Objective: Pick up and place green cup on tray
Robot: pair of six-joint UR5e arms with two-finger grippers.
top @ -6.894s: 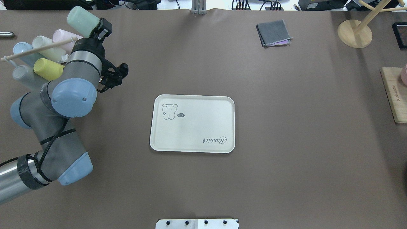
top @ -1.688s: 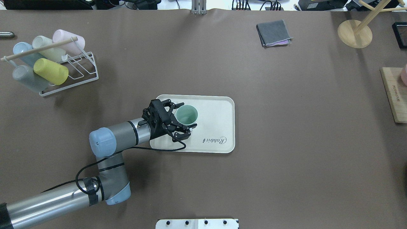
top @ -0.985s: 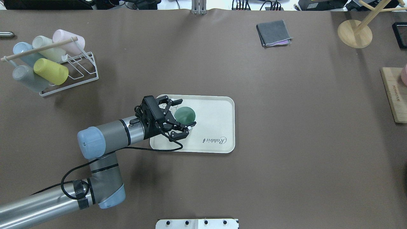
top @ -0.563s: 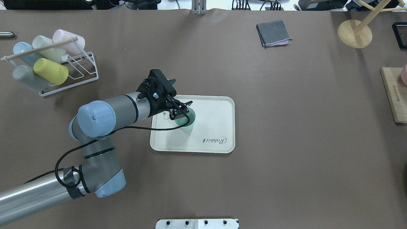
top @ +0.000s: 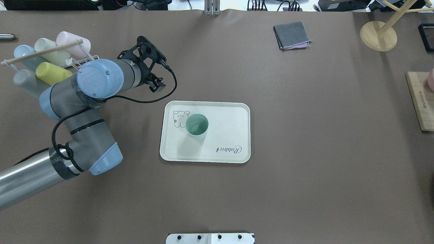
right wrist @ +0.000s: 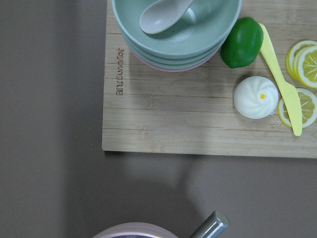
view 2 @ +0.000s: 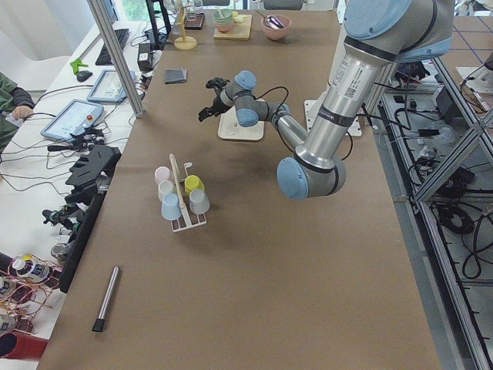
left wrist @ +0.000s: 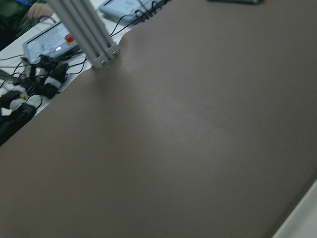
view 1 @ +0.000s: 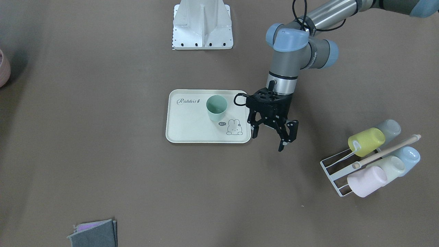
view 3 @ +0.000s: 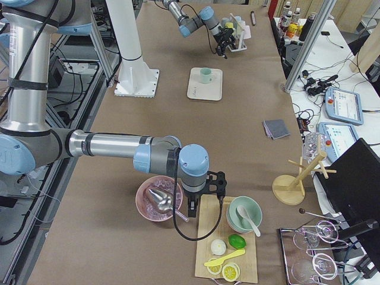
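**Green cup [view 1: 216,107] stands on the cream tray [view 1: 192,128]**

We see the green cup standing upright on the tray, open side up. It is between the word "Rabbit" and the little bunny drawing. From overhead the cup hides part of the bunny. Nothing is touching the cup.

The left end effector [view 1: 269,139] hangs off the tray, on the side toward the rack [view 1: 387,151] of cups, over the bare brown desk [view 1: 137,188]. Its two fingers are spread wide with nothing between them. From overhead we can see it well, next to the arm's big blue joint.

The right end effector [view 3: 199,203] shows only in the side view from the robot's right, well apart from the tray. It hangs by a pink bowl [view 3: 142,208] and a wooden board [right wrist: 163,114]. Its fingers are wide open. Its own camera looks down at the board and does not show the fingers.

The left wrist camera shows mostly blurry brown desk. A pale strip is cut off at the bottom corner, and we cannot tell what it is.

On the rack, a yellow cup [view 1: 365,141] hides part of a grey cup [view 1: 389,127] behind it. A grey cloth [view 1: 96,236] is cut off at the bottom edge of the front view.
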